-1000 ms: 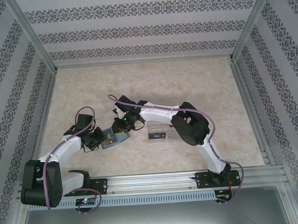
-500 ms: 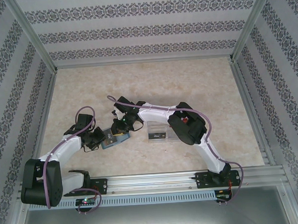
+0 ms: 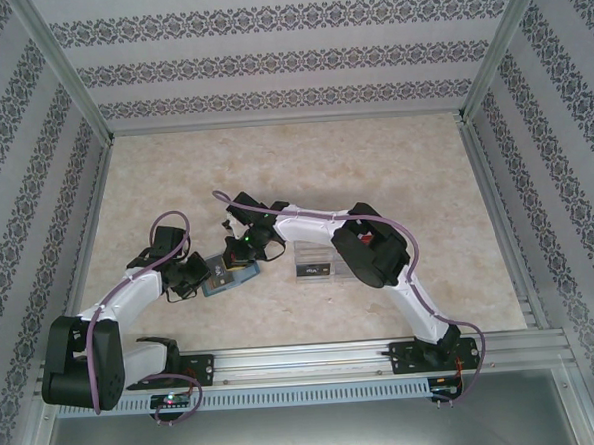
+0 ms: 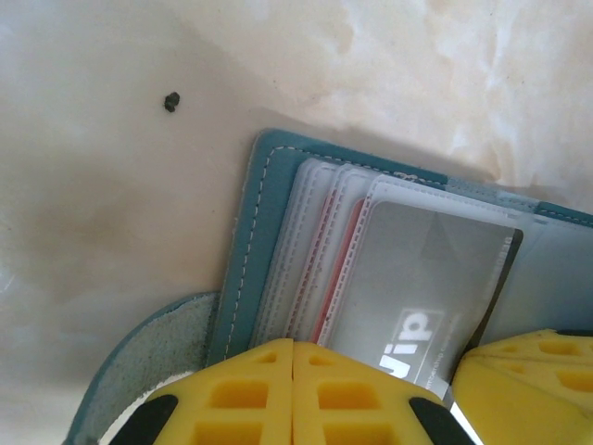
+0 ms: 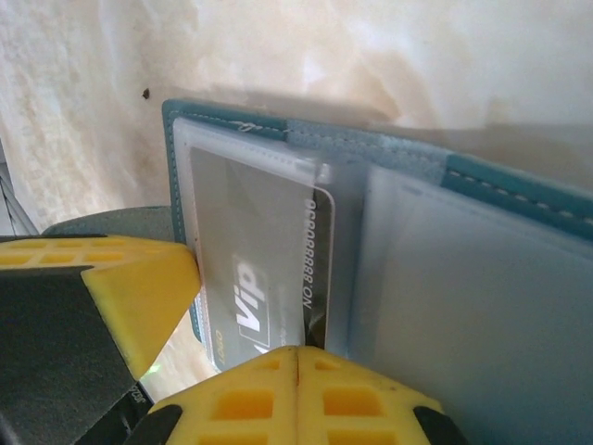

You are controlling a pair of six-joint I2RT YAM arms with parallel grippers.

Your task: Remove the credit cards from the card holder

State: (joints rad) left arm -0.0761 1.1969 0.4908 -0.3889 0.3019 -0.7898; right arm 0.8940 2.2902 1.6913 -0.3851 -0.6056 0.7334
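The card holder (image 3: pixel 229 274) lies open on the marbled beige table (image 3: pixel 374 169), left of its middle, with cards (image 4: pixel 426 269) in clear sleeves. The left end effector (image 4: pixel 293 347) and right end effector (image 5: pixel 296 354) are closed, their tips against the holder. Patterned walls (image 3: pixel 288 58) surround the table.

Closed yellow fingers (image 4: pixel 232 394) overlap the card holder (image 4: pixel 264 232), a grey card (image 4: pixel 426 269) inside.

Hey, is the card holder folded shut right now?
No, the card holder lies open, with its clear sleeves and a grey Vip card showing.
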